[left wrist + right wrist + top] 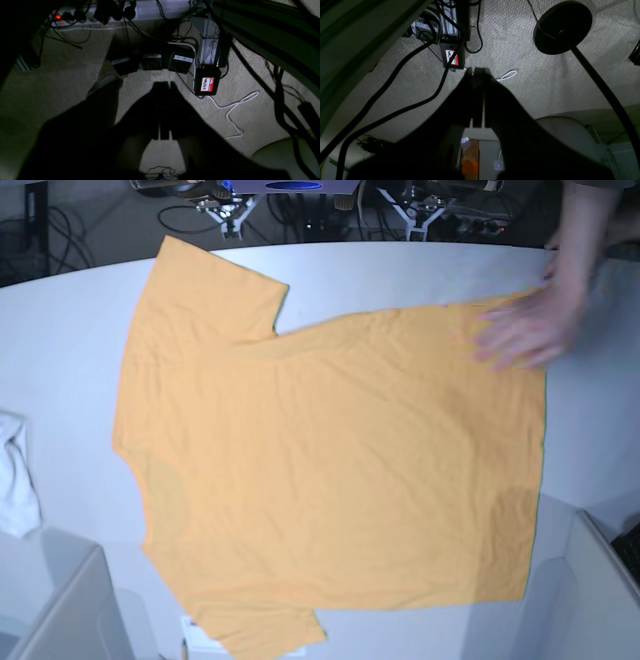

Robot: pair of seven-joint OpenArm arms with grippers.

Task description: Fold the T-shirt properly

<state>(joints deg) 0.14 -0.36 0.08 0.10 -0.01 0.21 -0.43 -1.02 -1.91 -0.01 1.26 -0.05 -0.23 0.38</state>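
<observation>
Lying flat on the white desk [60,320], the orange T-shirt [330,470] has a person's hand [525,330] on it, while both robots' fingers [163,86] [477,71] hang shut and empty above a "hello WALTER" label [207,84].

From the left wrist view I read a red-and-white "hello" name sticker [207,84] on a black box [207,84], up and to the right of the closed fingers [163,107]; the handwritten name on it read "WALTER". A white strip label [183,58] sat on a dark unit [181,61] above the fingertips; its writing was too small for me to read with certainty. In the right wrist view I saw the same sticker [452,57], partly cut off by a cable, just above and left of the fingers [477,95]; only "WAL" was legible. I could read no text in the base view.
</observation>
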